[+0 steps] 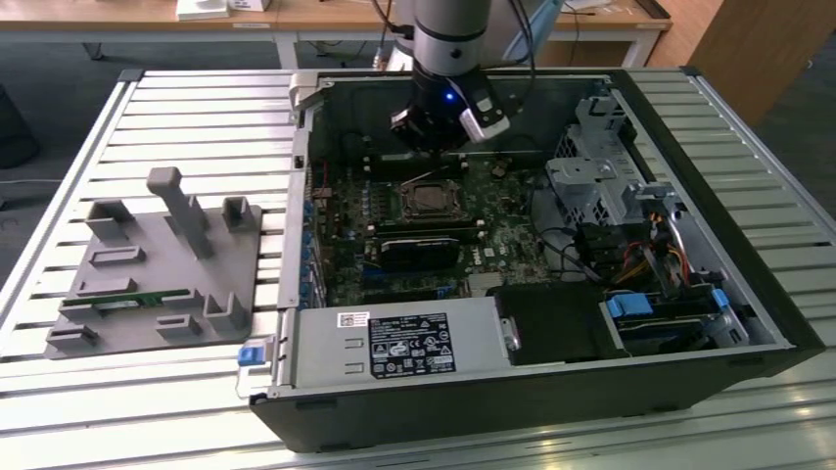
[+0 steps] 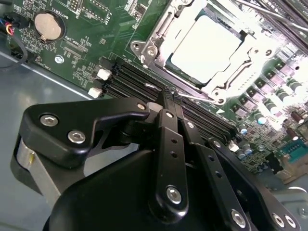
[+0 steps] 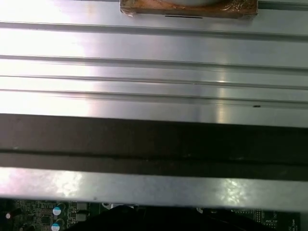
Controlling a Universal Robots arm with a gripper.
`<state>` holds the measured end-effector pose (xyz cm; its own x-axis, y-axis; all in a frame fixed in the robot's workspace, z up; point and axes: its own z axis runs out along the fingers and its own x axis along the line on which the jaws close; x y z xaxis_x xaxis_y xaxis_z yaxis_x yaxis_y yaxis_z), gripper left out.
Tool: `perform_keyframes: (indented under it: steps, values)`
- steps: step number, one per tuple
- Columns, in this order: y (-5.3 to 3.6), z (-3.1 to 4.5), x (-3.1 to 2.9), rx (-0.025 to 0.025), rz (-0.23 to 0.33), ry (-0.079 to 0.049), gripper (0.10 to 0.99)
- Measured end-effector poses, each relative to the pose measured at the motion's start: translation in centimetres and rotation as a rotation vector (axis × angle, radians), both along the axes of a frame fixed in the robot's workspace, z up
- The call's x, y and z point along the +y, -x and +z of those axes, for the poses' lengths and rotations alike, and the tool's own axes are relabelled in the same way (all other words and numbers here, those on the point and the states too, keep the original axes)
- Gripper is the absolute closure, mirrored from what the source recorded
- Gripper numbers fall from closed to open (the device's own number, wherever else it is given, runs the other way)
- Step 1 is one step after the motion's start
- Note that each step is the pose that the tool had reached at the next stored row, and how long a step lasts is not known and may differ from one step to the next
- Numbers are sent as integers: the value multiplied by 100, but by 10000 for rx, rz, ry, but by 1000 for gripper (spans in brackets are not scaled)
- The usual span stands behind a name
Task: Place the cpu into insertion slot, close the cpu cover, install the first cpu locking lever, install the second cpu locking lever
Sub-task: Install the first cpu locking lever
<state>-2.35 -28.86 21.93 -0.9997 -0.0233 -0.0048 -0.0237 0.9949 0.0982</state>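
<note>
Gripper point(image 2: 171, 96) inside open computer case point(image 1: 731, 245), fingers pressed together above memory slots point(image 2: 130, 79), cpu point(image 2: 207, 48) seated in insertion slot point(image 1: 426, 201), cpu cover point(image 2: 159, 33) down.

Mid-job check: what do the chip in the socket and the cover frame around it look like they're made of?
The chip: probably a metal-capped face, smooth and pale grey, throwing back a broad flat glare. The cover frame: thin stamped metal by the look, likely steel, bright silvery with sharp highlights along its bent edges.
</note>
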Motion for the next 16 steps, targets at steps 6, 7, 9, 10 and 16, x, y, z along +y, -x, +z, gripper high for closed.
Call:
perform_keyframes:
  steps: [6, 7, 9, 10, 16]
  values:
    - [-35, -43, 0, 0, 1, 2, 980]
    - [-37, -48, 0, 0, 0, 1, 980]
    - [-39, -57, 0, 0, 0, 1, 980]
    - [-41, -63, 0, 1, 1, 2, 980]
    - [-56, -140, 0, 1, 1, 2, 980]
